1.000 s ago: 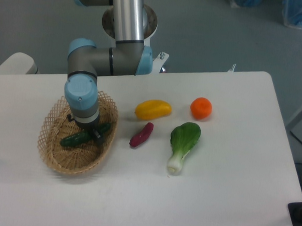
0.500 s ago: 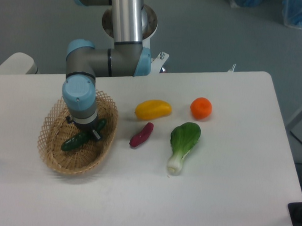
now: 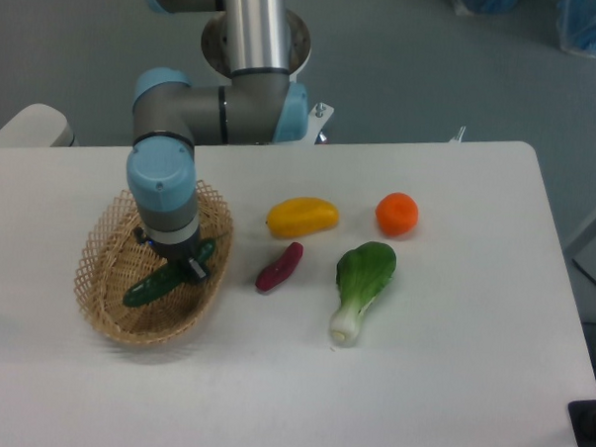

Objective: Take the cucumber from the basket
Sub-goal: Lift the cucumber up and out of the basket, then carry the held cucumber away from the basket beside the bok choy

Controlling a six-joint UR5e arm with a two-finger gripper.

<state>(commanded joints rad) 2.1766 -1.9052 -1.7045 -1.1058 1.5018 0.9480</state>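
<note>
The cucumber (image 3: 149,287), dark green and glossy, shows over the oval wicker basket (image 3: 101,309) at the table's left, tilted with its right end under my wrist. My gripper (image 3: 180,265) points straight down over the basket and is shut on the cucumber's upper right part. The arm's blue-grey wrist hides most of the fingers and the grip point. Whether the cucumber's lower left end touches the basket floor cannot be told.
Right of the basket lie a purple sweet potato (image 3: 279,266), a yellow fruit (image 3: 302,216), an orange (image 3: 396,213) and a bok choy (image 3: 361,286). The arm's base stands behind the table at the back left.
The cucumber has turned steeper with my gripper and shifted slightly down in the picture. The wrist has moved a little toward the front.
</note>
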